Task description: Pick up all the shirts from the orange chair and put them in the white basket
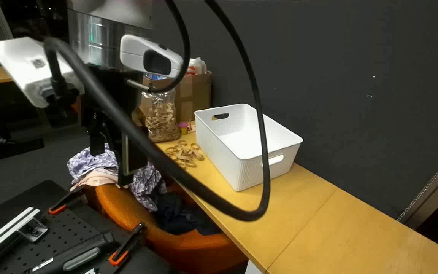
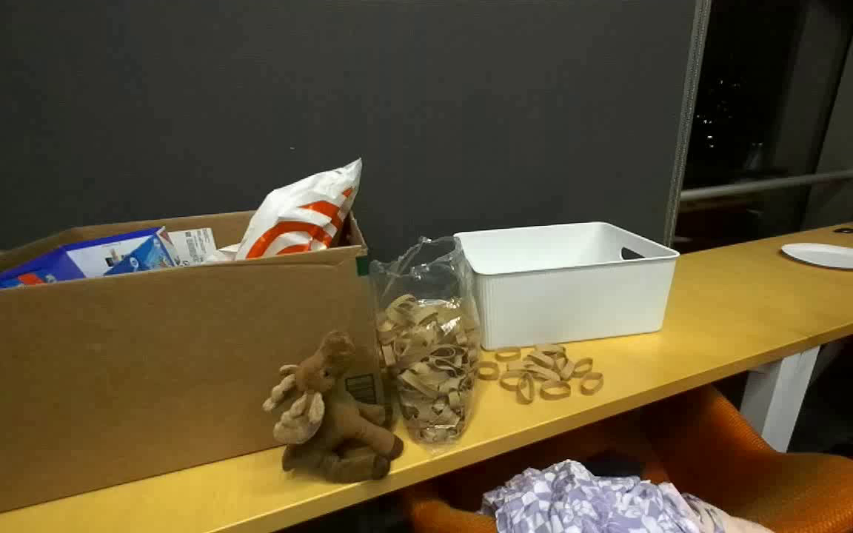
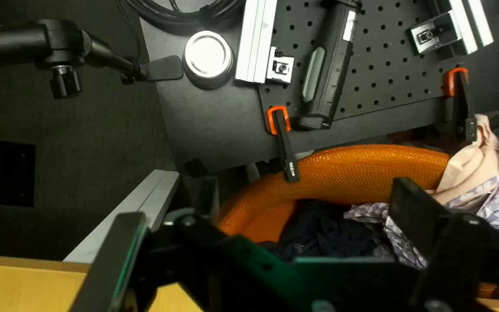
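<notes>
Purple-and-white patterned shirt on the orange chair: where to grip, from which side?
I'd pinch a raised fold in the heaped top of the patterned shirt, from above, with the open gripper. It lies crumpled over the rim of the orange chair, bunched high, so a fold likely pinches easily. Avoid the peach cloth touching it; I can't tell if that's separate.

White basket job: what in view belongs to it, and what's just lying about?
Belongs to the job: gripper, orange chair, patterned cloth, peach cloth, dark cloth, white basket.
Just lying about: cardboard box, bag of tan bands, loose tan bands, plush toy, white plate.
</notes>
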Available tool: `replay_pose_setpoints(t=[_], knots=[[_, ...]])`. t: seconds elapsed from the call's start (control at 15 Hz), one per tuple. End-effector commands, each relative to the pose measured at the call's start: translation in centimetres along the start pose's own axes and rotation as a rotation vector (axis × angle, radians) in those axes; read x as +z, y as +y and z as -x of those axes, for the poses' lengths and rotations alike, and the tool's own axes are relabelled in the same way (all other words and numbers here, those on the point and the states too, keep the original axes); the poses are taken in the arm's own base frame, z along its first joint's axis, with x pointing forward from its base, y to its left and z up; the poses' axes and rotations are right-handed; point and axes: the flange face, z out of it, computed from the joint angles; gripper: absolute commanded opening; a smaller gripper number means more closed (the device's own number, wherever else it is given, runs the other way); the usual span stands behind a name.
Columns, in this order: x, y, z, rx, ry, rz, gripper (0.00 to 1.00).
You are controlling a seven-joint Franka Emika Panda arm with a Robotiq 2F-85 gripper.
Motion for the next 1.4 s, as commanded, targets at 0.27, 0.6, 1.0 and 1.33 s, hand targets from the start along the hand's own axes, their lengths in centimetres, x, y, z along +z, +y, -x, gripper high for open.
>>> replay_pose_setpoints(t=[0.27,0.6,1.0,1.33], knots=[[-0.1,0.0,0.0,0.000,-0.001,0.000,1.00],[1.3,-0.7,-3.7,-0.012,0.028,-0.080,1.00],[6.7,-4.8,-8.6,0.022,0.060,-0.247,1.00],[12.0,-10.1,-12.9,-0.009,-0.007,-0.353,1.00]])
